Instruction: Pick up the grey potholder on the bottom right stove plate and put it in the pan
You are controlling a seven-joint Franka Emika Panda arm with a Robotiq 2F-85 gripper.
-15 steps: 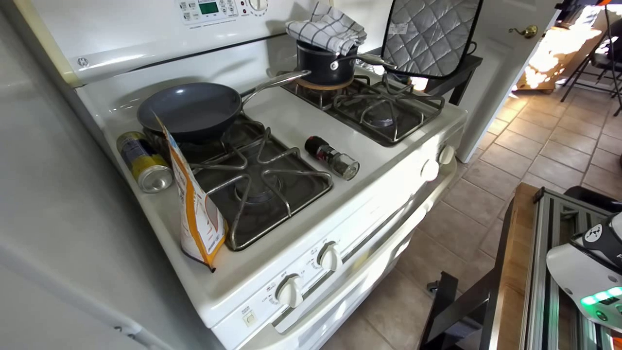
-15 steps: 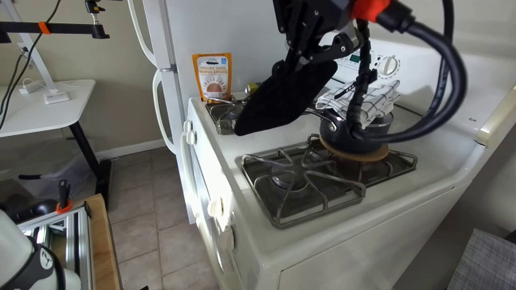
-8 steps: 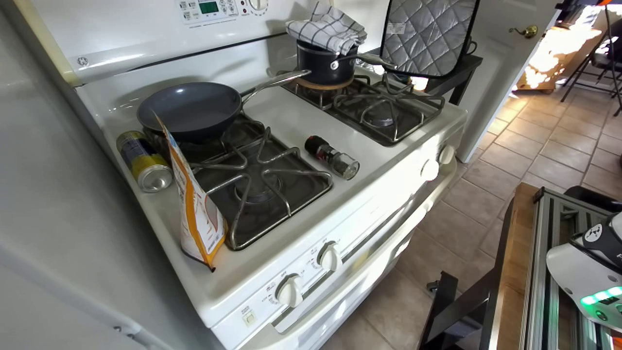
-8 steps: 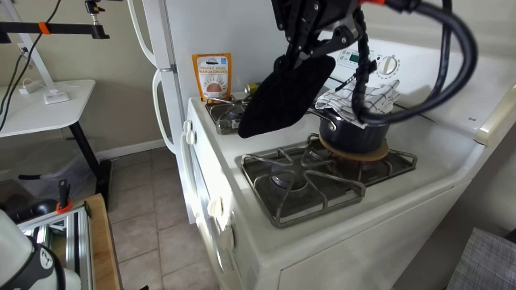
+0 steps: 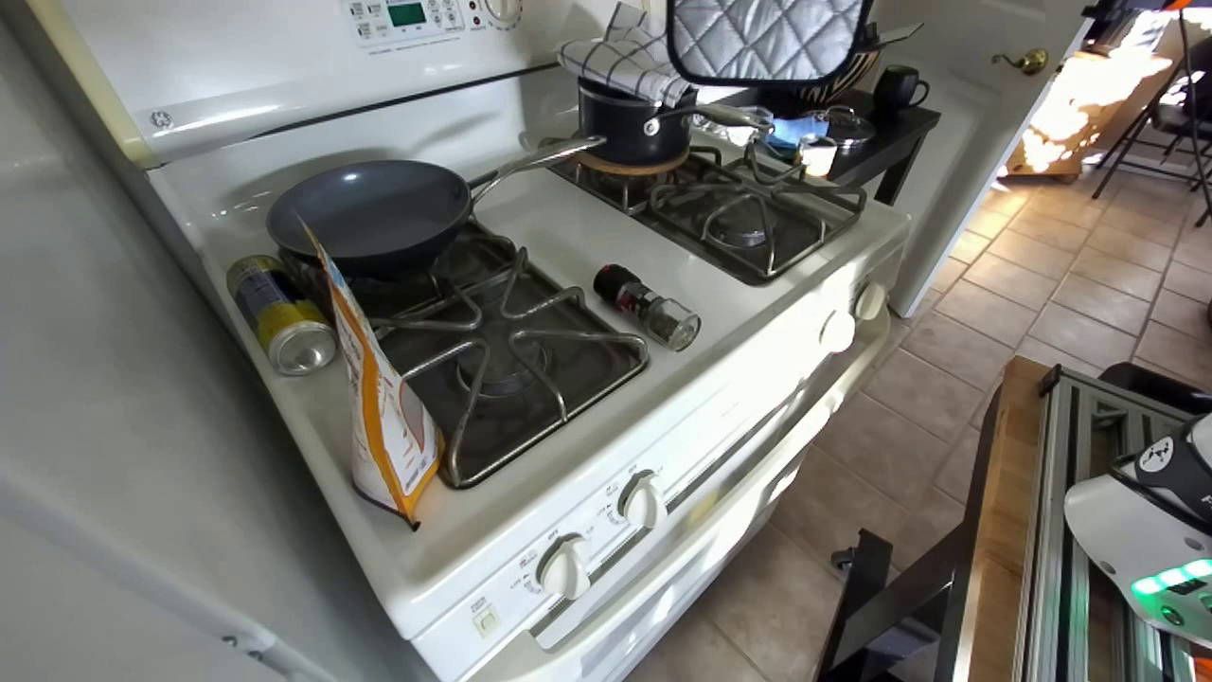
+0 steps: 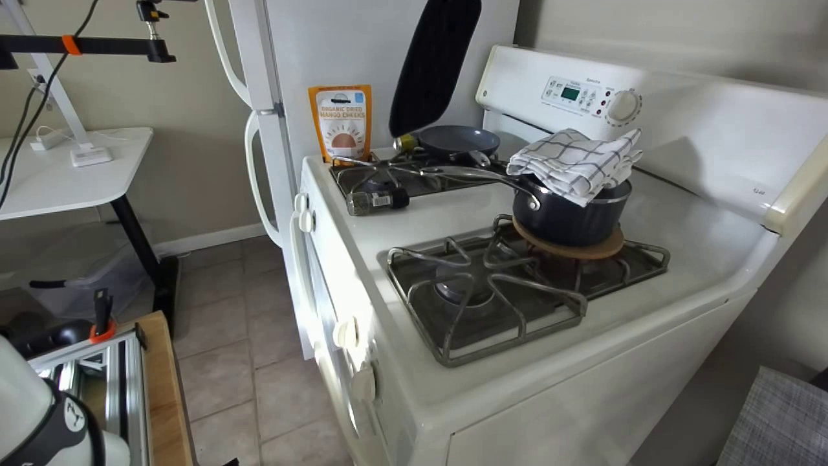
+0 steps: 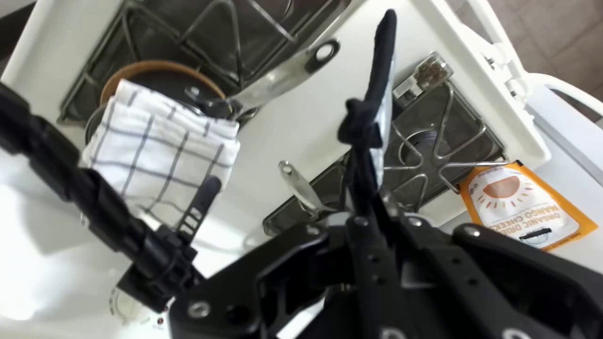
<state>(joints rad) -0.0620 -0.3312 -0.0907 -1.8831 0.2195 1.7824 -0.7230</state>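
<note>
One quilted grey potholder (image 5: 769, 40), clamped in my gripper (image 7: 366, 183), hangs higher now, so reaching the frying pan (image 5: 374, 213) seems next.

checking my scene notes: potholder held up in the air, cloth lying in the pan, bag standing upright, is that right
Not quite: the cloth lies on top of the pot, not in the pan, as both exterior views show. The potholder is indeed held up in the air, and the bag stands upright.
</note>
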